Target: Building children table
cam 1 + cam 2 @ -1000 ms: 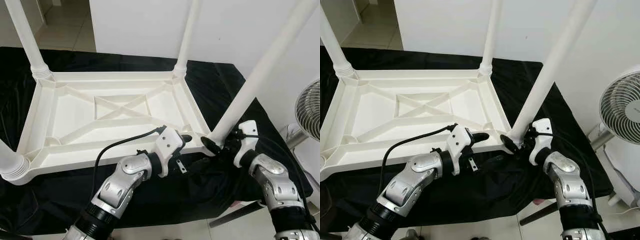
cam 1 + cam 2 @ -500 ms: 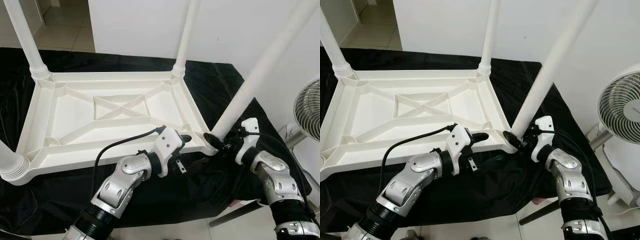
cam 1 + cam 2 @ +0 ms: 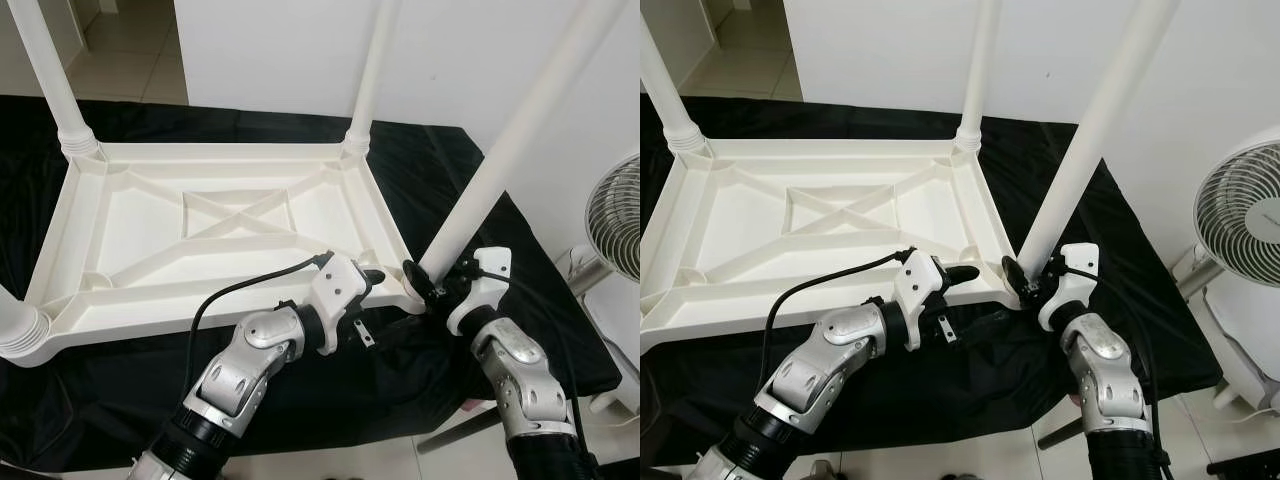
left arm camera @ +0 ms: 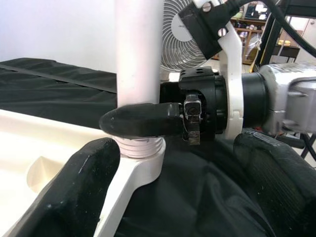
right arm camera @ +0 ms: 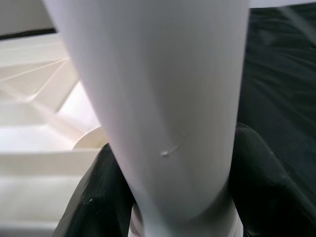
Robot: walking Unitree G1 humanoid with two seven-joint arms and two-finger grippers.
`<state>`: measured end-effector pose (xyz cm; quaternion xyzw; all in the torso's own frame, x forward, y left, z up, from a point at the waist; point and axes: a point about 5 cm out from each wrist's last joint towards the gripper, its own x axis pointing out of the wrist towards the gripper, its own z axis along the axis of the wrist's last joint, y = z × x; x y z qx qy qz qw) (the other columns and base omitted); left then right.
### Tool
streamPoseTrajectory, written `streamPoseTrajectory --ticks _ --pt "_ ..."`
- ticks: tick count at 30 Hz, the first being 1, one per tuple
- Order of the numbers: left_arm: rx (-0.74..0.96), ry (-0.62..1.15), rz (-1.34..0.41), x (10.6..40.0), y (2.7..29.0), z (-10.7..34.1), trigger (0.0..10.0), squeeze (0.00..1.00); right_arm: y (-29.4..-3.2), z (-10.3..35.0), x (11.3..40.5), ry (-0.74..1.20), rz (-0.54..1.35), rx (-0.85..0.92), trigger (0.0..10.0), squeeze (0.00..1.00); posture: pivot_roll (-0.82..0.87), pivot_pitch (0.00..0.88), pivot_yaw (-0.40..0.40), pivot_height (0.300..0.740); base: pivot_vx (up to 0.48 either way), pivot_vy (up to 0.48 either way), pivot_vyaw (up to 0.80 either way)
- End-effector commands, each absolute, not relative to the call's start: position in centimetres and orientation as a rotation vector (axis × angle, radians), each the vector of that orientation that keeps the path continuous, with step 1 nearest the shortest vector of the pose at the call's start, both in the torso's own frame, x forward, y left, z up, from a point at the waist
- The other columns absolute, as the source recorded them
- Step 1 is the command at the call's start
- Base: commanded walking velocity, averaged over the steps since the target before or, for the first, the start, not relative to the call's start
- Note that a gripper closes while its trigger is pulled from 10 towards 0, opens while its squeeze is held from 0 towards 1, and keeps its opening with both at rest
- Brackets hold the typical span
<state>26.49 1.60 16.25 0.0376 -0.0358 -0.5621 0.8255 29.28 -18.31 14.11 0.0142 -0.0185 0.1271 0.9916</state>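
Observation:
A white plastic table point(image 3: 230, 152) lies upside down on a black cloth. Three legs stand in its corners: far left point(image 3: 45, 70), far right point(image 3: 372, 70) and near left point(image 3: 15, 325). The fourth leg point(image 3: 500, 150) leans a little to the right at the near right corner. My right gripper point(image 3: 425, 284) is shut on it just above its ribbed base point(image 4: 140, 147), which sits in the corner socket. The right wrist view has the leg point(image 5: 163, 98) between both black fingers point(image 5: 94, 197). My left gripper point(image 3: 374, 277) is open beside the same corner, at the table's rim.
The black cloth point(image 3: 450, 170) covers the low platform under the table. A white standing fan point(image 3: 1240, 215) is close on the right, beyond my right arm. A white wall rises behind, and tiled floor shows at the far left and below the cloth's front edge.
My right forearm has swung in to the left with the leg. The leg now stands steeper over the near right corner. The left arm has stayed put.

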Motion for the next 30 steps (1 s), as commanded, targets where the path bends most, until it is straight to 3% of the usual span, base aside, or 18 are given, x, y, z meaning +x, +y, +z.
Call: streamPoseTrajectory --ticks 1,3,5,9,21,22,30 --pt "0.082 -0.072 -1.219 26.3 1.2 16.2 10.0 0.00 -18.6 12.8 28.8 0.043 0.179 0.035 10.0 0.00 0.01 0.102 -0.086 0.740 0.000 0.000 0.00" --pt "0.083 -0.072 -1.223 26.3 1.2 16.2 10.0 0.00 -18.3 12.8 28.6 0.045 0.022 0.075 10.0 0.00 0.01 0.101 -0.087 0.740 0.000 0.000 0.00" --pt "0.083 -0.072 -1.223 26.3 1.2 16.2 10.0 0.00 -18.3 12.8 28.6 0.045 0.022 0.075 10.0 0.00 0.01 0.101 -0.087 0.740 0.000 0.000 0.00" --pt "0.085 -0.073 -1.223 26.4 1.2 16.2 10.0 0.00 -17.7 12.6 27.9 0.061 -0.254 0.099 10.0 0.00 0.01 0.101 -0.089 0.740 0.000 0.000 0.00" --pt "0.082 -0.071 -1.223 26.3 1.2 16.2 10.0 0.00 -16.2 13.3 27.7 0.046 -0.260 0.086 10.0 0.00 0.01 0.102 -0.091 0.740 0.000 0.000 0.00" --pt "0.081 -0.072 -1.223 26.3 1.1 16.2 10.0 0.00 -16.1 13.4 27.7 0.038 -0.238 0.106 10.0 1.00 0.01 0.100 -0.093 0.740 0.000 0.000 0.00" --pt "0.080 -0.073 -1.221 26.3 1.1 16.1 10.0 0.00 -16.5 14.0 28.2 -0.005 -0.093 0.130 10.0 1.00 0.02 0.085 -0.100 0.740 0.000 0.000 0.00"
